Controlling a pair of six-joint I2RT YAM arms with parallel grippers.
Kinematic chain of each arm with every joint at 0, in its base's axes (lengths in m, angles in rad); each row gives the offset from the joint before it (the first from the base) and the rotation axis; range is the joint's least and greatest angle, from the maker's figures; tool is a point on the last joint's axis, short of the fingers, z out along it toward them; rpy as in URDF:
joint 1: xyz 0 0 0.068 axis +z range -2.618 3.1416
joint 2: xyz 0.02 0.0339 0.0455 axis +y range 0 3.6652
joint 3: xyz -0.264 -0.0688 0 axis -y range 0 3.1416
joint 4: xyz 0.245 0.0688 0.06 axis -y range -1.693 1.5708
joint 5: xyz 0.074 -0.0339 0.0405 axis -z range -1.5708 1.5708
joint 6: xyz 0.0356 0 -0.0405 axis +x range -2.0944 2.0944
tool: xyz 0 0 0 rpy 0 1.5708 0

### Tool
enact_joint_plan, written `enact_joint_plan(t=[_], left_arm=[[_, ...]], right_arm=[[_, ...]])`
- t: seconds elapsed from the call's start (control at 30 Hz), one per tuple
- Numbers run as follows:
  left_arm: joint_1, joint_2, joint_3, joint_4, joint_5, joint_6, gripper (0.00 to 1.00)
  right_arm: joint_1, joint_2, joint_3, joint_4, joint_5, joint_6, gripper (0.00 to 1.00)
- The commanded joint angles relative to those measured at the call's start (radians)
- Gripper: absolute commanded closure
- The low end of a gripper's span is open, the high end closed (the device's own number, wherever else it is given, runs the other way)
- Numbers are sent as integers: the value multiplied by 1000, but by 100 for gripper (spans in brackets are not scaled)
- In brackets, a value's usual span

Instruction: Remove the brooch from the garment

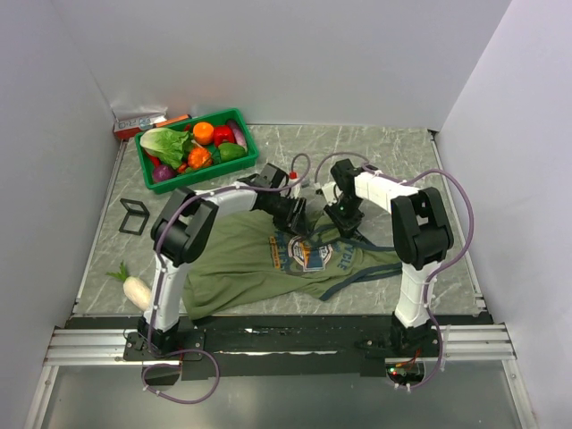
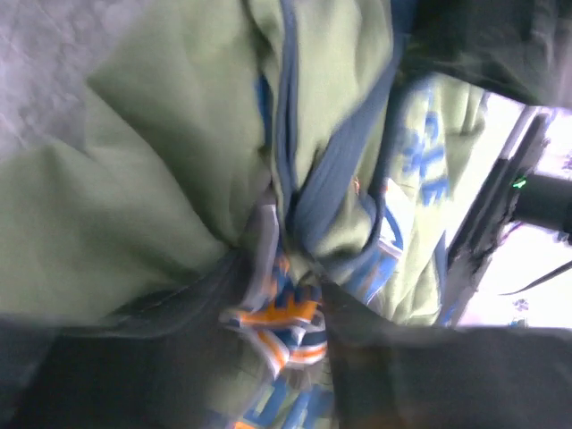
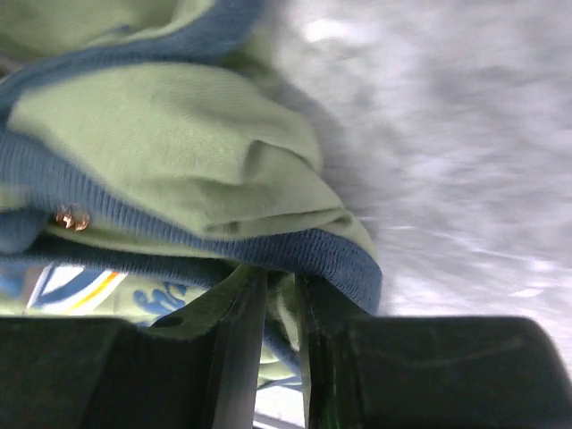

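The garment (image 1: 241,268), an olive-green tank top with navy trim, lies bunched on the table between the arms, its oval graphic (image 1: 308,253) facing up. My left gripper (image 1: 295,214) is opening at a fold of it; in the left wrist view the fingers (image 2: 286,304) are parted over cloth with the orange-and-blue print. My right gripper (image 1: 340,221) is shut on the cloth beside the navy hem (image 3: 281,286). A tiny pinkish spot, probably the brooch (image 3: 70,217), shows between trim folds at the left of the right wrist view. I cannot make it out in the top view.
A green basket (image 1: 246,134) of vegetables stands at the back left, with a small box (image 1: 138,121) behind it. A black square frame (image 1: 134,216) lies at the left. A white radish (image 1: 136,290) lies near the front left. White walls enclose the table.
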Motion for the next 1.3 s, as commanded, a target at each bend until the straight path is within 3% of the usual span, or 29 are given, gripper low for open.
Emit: enact_joint_plan(t=[0.0, 0.03, 0.07, 0.13, 0.23, 0.47, 0.67, 0.93, 1.1, 1.27], left_arm=[[33, -139, -54, 4, -34, -25, 33], [42, -172, -66, 8, -30, -31, 23], [53, -186, -87, 12, -27, -31, 21], [86, -229, -105, 18, -20, -25, 16], [131, -269, -115, 5, -26, -3, 14], [264, -355, -164, -29, -69, 35, 14], [362, -374, -149, -80, -86, 80, 14], [389, -343, -137, -77, -76, 73, 13], [389, -346, -134, -83, -75, 75, 13], [389, -346, -111, -80, -61, 69, 13]], right_arm=[[-41, 17, 70, 97, 141, -67, 75], [-43, 14, 99, 84, 102, -74, 74], [-40, -8, 107, 53, 71, -74, 74], [-22, -44, 108, 22, -53, -73, 71], [38, -127, 53, 14, -115, -73, 67], [143, -105, 22, 36, -72, 4, 72], [184, -26, 122, 44, -69, 19, 73], [253, 88, 225, 34, -49, 41, 72], [253, 50, 208, 11, -40, 50, 72], [253, -146, 183, -16, -52, 44, 67]])
